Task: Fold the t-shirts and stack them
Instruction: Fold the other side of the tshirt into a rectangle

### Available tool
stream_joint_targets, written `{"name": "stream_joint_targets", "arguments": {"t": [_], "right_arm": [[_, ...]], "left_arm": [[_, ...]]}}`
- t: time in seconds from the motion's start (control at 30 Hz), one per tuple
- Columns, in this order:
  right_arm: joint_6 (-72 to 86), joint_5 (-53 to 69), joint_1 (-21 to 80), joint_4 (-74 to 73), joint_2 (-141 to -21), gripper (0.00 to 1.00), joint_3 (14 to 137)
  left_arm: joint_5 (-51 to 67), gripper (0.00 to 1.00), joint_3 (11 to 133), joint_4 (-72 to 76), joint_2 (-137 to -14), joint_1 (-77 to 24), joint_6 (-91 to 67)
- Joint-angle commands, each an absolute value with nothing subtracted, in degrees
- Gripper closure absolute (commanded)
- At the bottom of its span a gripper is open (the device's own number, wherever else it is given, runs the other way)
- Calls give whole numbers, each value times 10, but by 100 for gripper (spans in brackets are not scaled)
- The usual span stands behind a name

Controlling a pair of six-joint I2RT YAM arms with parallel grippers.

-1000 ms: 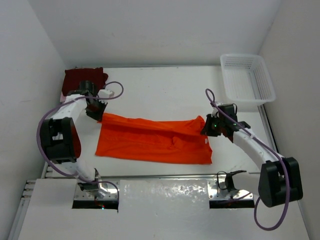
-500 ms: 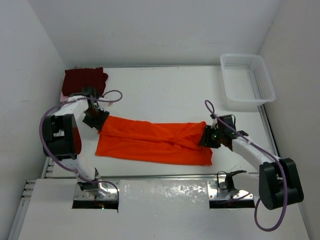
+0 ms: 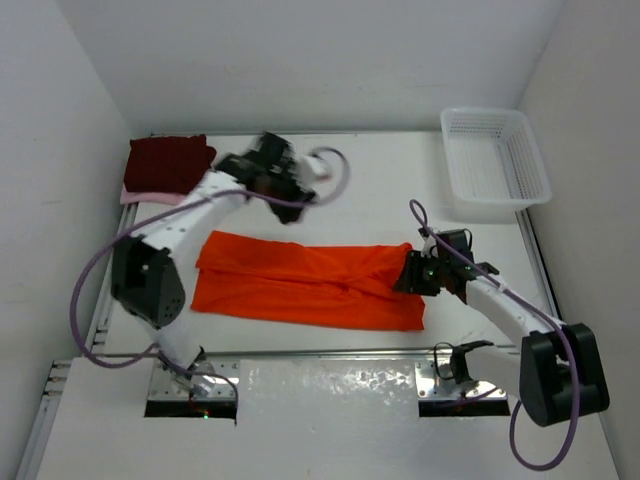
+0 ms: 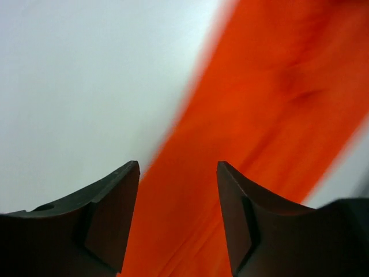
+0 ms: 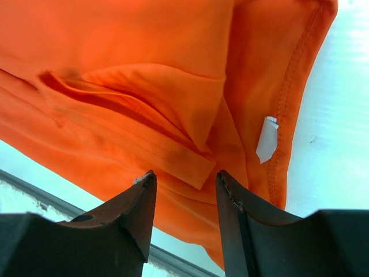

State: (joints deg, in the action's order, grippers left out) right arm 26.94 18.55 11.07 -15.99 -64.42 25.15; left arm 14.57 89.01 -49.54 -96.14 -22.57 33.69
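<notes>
1. Three t-shirts show in the overhead view. The orange t-shirt (image 3: 310, 285) lies folded into a long band across the middle of the table (image 3: 380, 190). The maroon t-shirt (image 3: 168, 160) sits folded in the far left corner on top of the pink t-shirt (image 3: 134, 193), and only an edge of the pink one peeks out.
2. Same view, and the left gripper (image 3: 283, 180) is a blur above bare table, beyond the far edge of the orange band and apart from it. The right gripper (image 3: 408, 272) sits at the band's right end, over the cloth. A white basket (image 3: 495, 155) stands in the far right corner, well apart from the shirts.
3. On to the left wrist view: its dark fingers (image 4: 112, 219) are spread wide with nothing between them. Blurred orange cloth runs diagonally below, with white table to the left.
4. Right wrist view now: its fingers (image 5: 138, 213) are parted too, with nothing pinched, over rumpled orange folds. Whether the tips touch the fabric, I cannot tell. A small white label (image 5: 266, 138) shows by a stitched seam on the right.
</notes>
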Motion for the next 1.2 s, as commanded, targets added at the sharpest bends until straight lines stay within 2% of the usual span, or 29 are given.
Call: {"name": "stream_joint_targets", "arguments": {"t": [0.0, 0.07, 0.17, 0.37, 0.5, 0.6, 0.67, 0.87, 0.97, 1.07, 1.1, 1.17], "right_arm": [[265, 207, 111, -142, -678, 55, 249], [272, 221, 111, -120, -689, 55, 241], [279, 219, 111, -93, -693, 51, 233], [301, 221, 110, -45, -708, 52, 213], [307, 222, 111, -26, -711, 64, 204], [310, 225, 111, -18, -714, 69, 200], [313, 226, 111, -18, -717, 73, 201], [319, 231, 111, -5, -728, 76, 202], [316, 230, 111, -3, -734, 82, 201], [315, 230, 111, -3, -736, 93, 202], [315, 230, 111, -3, -734, 100, 204], [309, 231, 111, -9, -719, 100, 207]], "left_arm": [[279, 45, 874, -453, -1011, -352, 297], [319, 40, 894, -431, -1064, -380, 264], [337, 37, 935, -422, -1118, -395, 230], [353, 37, 909, -383, -1147, -436, 210], [346, 39, 901, -370, -1168, -443, 193], [385, 42, 887, -358, -1174, -444, 178], [368, 50, 880, -359, -1176, -451, 180], [329, 61, 867, -383, -1184, -453, 206], [291, 74, 860, -372, -1179, -453, 214], [274, 100, 865, -371, -1178, -453, 215], [274, 100, 867, -373, -1176, -453, 215], [279, 100, 871, -374, -1169, -453, 216]]}}
